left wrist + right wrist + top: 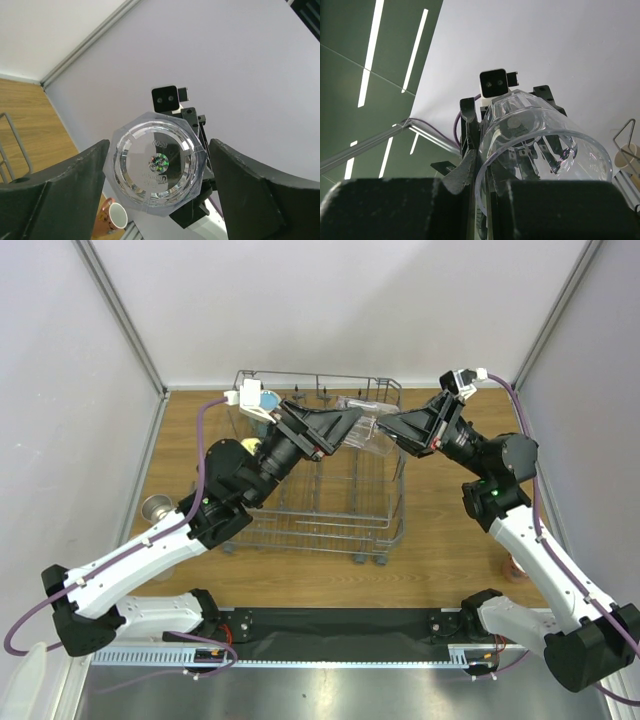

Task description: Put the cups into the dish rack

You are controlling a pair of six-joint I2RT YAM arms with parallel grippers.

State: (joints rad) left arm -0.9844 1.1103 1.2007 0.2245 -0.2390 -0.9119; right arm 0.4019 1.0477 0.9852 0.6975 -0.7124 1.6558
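Above the dish rack (330, 528) the clear glass cup (368, 430) hangs on its side, long axis running straight between the two arms; the right gripper (398, 430) pinches its rim, one finger inside the mouth; the left gripper (348, 426) faces its base, fingers spread to either side; whether they press the glass I cannot tell.

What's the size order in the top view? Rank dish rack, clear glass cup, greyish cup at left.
1. dish rack, by far.
2. clear glass cup.
3. greyish cup.
The last two are unsure: the glass is held up nearer the camera, which may enlarge it.
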